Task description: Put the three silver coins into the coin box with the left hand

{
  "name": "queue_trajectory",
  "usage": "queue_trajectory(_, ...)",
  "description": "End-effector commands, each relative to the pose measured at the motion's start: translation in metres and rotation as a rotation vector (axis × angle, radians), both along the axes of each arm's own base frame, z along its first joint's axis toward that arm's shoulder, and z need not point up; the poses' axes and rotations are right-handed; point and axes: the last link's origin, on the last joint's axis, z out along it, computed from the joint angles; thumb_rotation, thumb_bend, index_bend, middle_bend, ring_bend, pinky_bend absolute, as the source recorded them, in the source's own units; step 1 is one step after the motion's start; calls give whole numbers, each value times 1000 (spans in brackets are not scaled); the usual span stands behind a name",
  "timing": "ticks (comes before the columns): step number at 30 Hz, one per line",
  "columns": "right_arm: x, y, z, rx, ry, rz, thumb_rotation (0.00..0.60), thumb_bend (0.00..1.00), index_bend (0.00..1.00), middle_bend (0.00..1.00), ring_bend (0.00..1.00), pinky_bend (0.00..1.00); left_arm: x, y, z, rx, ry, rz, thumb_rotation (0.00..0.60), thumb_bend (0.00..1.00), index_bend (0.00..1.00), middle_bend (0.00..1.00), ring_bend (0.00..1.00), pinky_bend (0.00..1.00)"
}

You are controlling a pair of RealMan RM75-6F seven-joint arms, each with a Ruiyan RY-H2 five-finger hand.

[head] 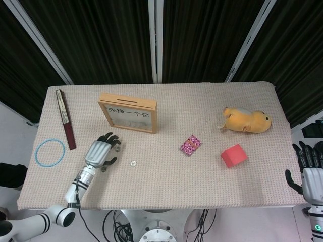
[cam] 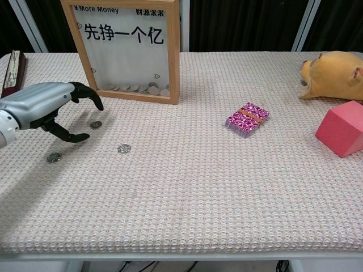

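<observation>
A: Nearest, at the left edge of the chest view, the robot's silver-and-black left hand [cam: 48, 110] hovers low over the woven beige tablecloth [cam: 198, 192], its dark fingers [cam: 88, 93] curved and apart from the thumb, with nothing between them.

B: And the small silver coins?

A: All three lie flat on the cloth in the lower left of that view. One silver coin [cam: 54, 157] sits closest to the table's front edge, just below the palm; a second coin [cam: 124, 148] lies off to the right, clear of the hand; the third coin [cam: 96, 124] rests right under the fingertips.

B: Further back?

A: The upright wooden-framed coin box with the clear front [cam: 127, 48] stands behind the coins, upper left of the frame, loose coins already heaped inside. The head view shows its slot [head: 127, 101] along the top edge.

B: The right hand?

A: The right hand [head: 309, 169] waits at the far right edge of the head view, off the table, fingers spread and empty.

B: What might spoil this?

A: Likely the pick itself: a thin coin on textured cloth may slide away from the fingertips instead of lifting, or slip from a shallow pinch. Later, a tilted coin could miss the narrow slot, or the hand could nudge the box.
</observation>
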Motion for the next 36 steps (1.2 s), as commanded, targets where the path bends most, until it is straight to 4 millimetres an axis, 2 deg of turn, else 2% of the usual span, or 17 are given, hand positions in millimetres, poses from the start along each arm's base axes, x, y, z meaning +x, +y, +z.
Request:
queue_trajectory(1, -1, 1, 0, -1, -2, -4, 600, 385, 0, 0, 0, 0, -3, 1, -5, -3, 18, 15, 600, 253, 317, 200, 98, 230)
queue_trajectory(11, -3, 2, 0, 2, -3, -15, 600, 385, 0, 0, 0, 0, -7, 2, -9, 2, 23, 41, 600, 280, 356, 201, 98, 228)
queue_trajectory(26, -6, 0, 1, 0, -4, -27, 600, 388, 0, 0, 0, 0, -3, 4, -11, 7, 0, 34, 600, 286, 357, 200, 98, 228)
queue_trajectory(36, -7, 0, 0, 10, 2, -32, 600, 389, 0, 0, 0, 0, -4, 4, -13, 3, -6, 38, 600, 286, 406, 201, 98, 223)
